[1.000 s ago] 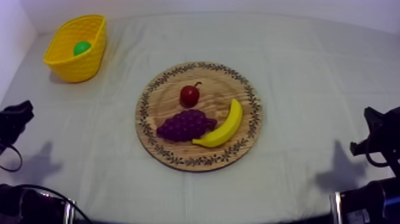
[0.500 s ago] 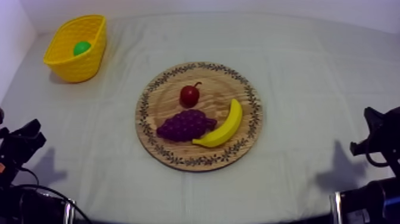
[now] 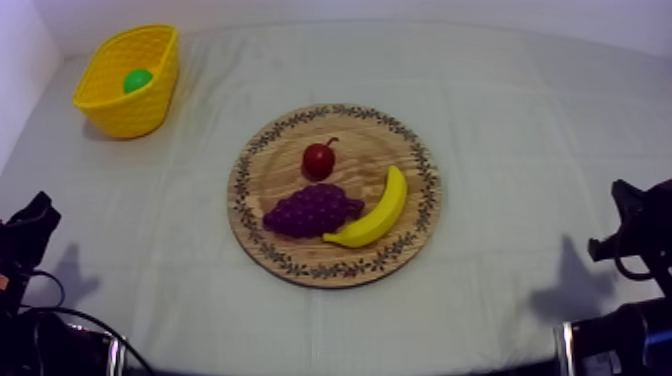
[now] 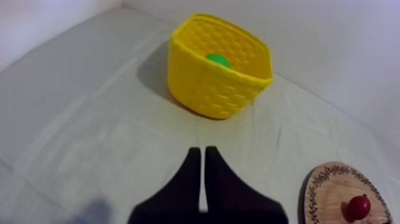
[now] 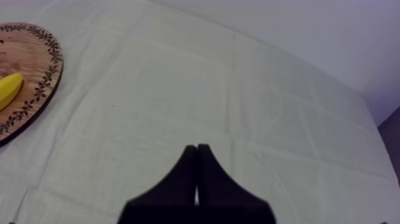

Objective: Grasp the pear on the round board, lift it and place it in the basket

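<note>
- Wooden board (image 3: 372, 150): holds a small red fruit (image 3: 319, 160), a bunch of grapes (image 3: 312, 210) and a banana (image 3: 375, 212). No pear lies on it.
- Pear (image 3: 138, 80): a green fruit sits inside the yellow basket (image 3: 128, 118), low against the wall that faces the board. I judge it to be the pear (the left wrist view shows the same green top above the basket's rim).
- Yellow basket: stands upright, well apart from the board, off its far left side.
- Left gripper (image 4: 199, 150): jaws pressed together as a narrow wedge, nothing between them. It sits low and well apart from the board's left edge, pointing toward the basket.
- Right gripper (image 5: 196, 147): jaws likewise clenched on nothing, well apart from the board's right edge, over bare cloth.
- Judgement of progress: the placing appears complete; the step in hand is to settle both arms at rest.
- Recommended conduct: bring the left arm to rest on a path away from the board's left edge, without sweeping toward the basket, since a nudge could tip the light basket and spill the pear.
- Leave the right arm where it is, clear of the board's right rim and the banana nearest it.
</note>
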Controlling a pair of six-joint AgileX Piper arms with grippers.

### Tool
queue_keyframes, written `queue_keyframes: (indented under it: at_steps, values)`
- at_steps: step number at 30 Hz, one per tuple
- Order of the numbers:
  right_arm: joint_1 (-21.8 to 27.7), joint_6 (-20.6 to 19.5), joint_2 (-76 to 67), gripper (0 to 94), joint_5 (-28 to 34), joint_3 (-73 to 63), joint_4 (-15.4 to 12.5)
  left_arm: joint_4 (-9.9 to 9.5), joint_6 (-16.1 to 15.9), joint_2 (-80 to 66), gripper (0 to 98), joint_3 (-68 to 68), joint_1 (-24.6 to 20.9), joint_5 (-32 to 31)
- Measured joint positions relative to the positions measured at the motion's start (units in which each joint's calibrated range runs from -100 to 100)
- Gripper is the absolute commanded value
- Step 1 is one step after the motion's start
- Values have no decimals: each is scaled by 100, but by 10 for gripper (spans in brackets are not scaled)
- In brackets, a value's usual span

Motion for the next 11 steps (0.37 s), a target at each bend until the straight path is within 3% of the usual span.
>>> queue_keyframes:
  at_steps: [11]
  values:
    - [0,0,0,4,0,0,0,-5,-74,0,0,30,-21,-64]
